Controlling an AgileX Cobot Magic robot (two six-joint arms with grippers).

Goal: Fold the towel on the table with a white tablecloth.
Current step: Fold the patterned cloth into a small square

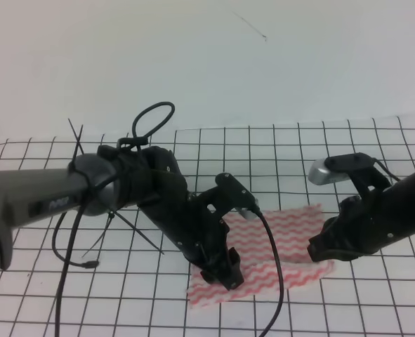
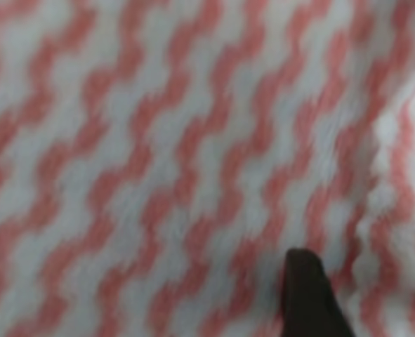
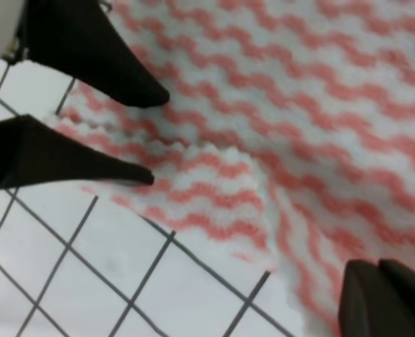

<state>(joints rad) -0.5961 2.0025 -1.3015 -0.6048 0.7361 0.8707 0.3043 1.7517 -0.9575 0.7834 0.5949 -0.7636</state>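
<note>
Lying on the gridded tablecloth (image 1: 333, 154) of the desk, the towel (image 1: 291, 232) looks partly folded, its near edge rumpled. The left gripper (image 1: 225, 275) presses on it, its opening unclear. The right gripper (image 3: 147, 133) has its fingers spread apart over the towel's edge. Folding seems unfinished.

The left tool (image 1: 225, 272) covers the towel's (image 1: 291, 235) middle; its wrist view is blurred, one finger (image 2: 307, 295) cut off below.
</note>
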